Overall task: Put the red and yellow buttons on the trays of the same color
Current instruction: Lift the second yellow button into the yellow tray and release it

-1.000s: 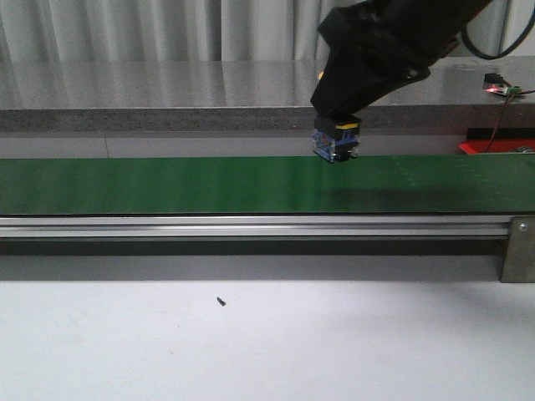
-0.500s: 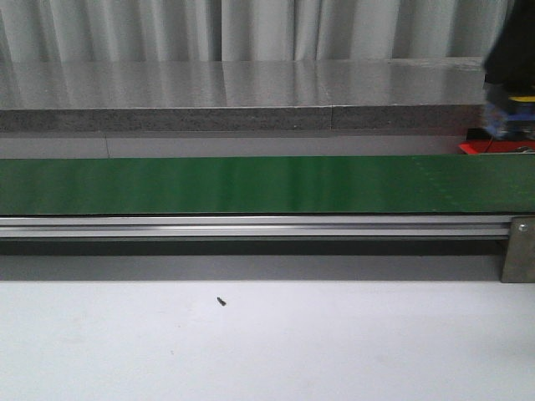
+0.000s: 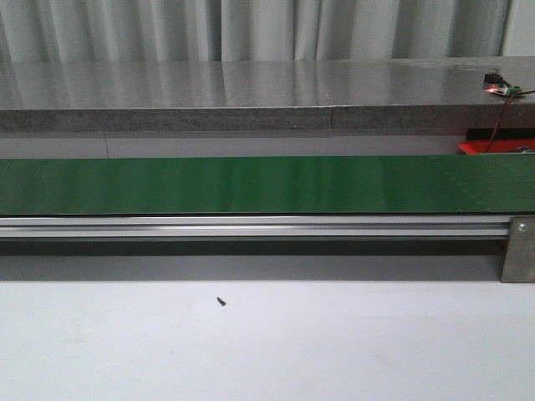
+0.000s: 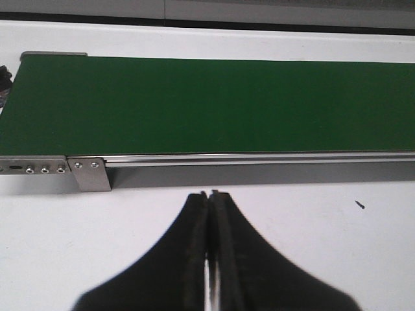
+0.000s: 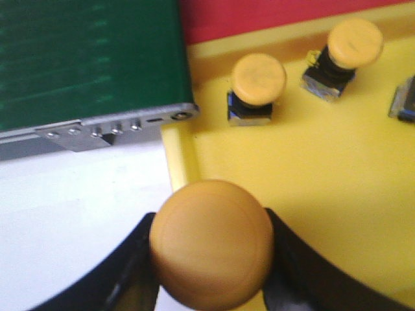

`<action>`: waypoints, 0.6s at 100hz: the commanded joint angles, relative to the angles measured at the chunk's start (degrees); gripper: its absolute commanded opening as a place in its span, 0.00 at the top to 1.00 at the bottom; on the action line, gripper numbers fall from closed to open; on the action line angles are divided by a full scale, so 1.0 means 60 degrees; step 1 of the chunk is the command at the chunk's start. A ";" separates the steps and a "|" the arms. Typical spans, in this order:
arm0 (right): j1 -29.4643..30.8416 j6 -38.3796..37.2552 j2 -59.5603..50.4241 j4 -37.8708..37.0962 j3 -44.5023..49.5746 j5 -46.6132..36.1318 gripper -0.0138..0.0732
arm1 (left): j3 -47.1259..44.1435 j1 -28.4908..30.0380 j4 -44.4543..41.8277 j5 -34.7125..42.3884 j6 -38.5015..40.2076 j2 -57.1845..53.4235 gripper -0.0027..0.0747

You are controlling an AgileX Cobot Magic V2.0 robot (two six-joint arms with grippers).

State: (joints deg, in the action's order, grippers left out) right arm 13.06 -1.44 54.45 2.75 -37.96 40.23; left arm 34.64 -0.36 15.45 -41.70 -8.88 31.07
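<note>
The belt (image 3: 251,185) runs left to right across the table (image 3: 267,342), and a ledge (image 3: 251,96) is behind it. Beside the belt's end lies a tray (image 5: 311,168), with buttons (image 5: 258,87) (image 5: 343,55) in it.

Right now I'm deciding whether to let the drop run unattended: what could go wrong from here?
The yellow button in the right end effector sits over the yellow tray's rim, so releasing now may tip it onto the white table. Further in, it could knock the yellow buttons already in the tray.
</note>
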 commanded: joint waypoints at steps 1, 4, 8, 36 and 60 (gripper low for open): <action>0.0377 -0.0034 -0.0132 -0.0084 0.0064 -0.0802 0.74 | 0.0253 -0.0080 0.0140 0.0622 0.0037 0.0044 0.99; 0.0505 -0.0034 -0.0097 -0.0059 0.0176 -0.0910 0.74 | 0.0253 -0.0080 0.0140 0.0622 0.0037 0.0044 0.99; 0.0710 -0.0034 -0.0049 -0.0019 0.0312 -0.1089 0.74 | 0.0253 -0.0080 0.0140 0.0622 0.0037 0.0044 0.99; 0.1567 -0.0034 0.1238 0.0096 0.0572 -0.1870 0.74 | 0.0253 -0.0080 0.0140 0.0622 0.0037 0.0044 0.99; 0.1567 -0.0034 0.2981 0.0537 0.0572 -0.2535 0.74 | 0.0253 -0.0080 0.0140 0.0622 0.0037 0.0044 0.99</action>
State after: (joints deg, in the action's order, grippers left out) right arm 21.97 -1.57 70.59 5.25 -33.15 28.58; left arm 34.64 -0.36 15.45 -41.70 -8.88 31.07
